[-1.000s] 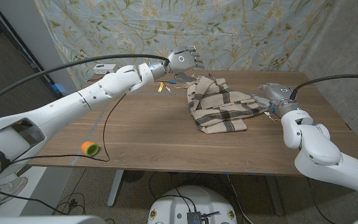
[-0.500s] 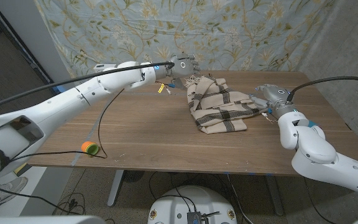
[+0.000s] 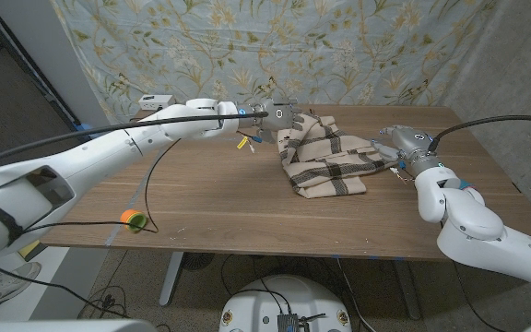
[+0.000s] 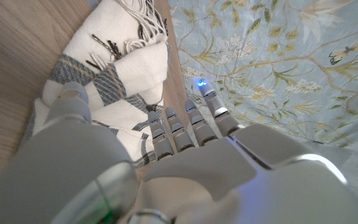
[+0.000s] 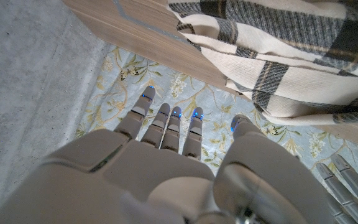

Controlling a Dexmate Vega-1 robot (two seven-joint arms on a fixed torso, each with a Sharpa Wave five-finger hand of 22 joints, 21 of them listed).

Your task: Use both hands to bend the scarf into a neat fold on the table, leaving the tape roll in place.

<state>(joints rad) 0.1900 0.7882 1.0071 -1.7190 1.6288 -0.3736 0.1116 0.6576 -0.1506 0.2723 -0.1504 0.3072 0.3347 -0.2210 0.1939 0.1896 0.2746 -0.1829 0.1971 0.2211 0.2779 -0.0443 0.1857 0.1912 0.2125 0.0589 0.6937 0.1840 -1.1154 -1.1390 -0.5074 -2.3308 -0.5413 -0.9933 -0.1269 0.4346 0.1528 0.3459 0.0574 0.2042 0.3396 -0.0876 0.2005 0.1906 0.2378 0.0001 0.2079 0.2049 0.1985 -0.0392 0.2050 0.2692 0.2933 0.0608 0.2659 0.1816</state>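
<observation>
the scarf [image 3: 325, 154] lies bunched in a rumpled heap on the far right part of the worktop [image 3: 219, 198], cream with dark plaid stripes, not yet a neat fold. its long axis runs from the far corner near the left hand down toward the near right, with a fringed end showing in the left wrist view [image 4: 148, 18]. what has just changed is the left hand [image 3: 280, 115]: a second ago it was raised above the far edge with fingers spread, and now it has dropped low and come right up to the scarf's far left corner, fingers straight out along the cloth and apart, holding nothing that i can see. i'd judge that means it is lining up to take that corner for the fold. the right hand [image 3: 406, 144] has hardly moved, sitting at the scarf's right edge; its fingers reach out straight past the cloth in the right wrist view [image 5: 166, 134], empty as far as i can tell. the tape roll [image 3: 134, 219], orange and green, sits well apart near the front left edge beside a black cable [image 3: 152, 189].
</observation>
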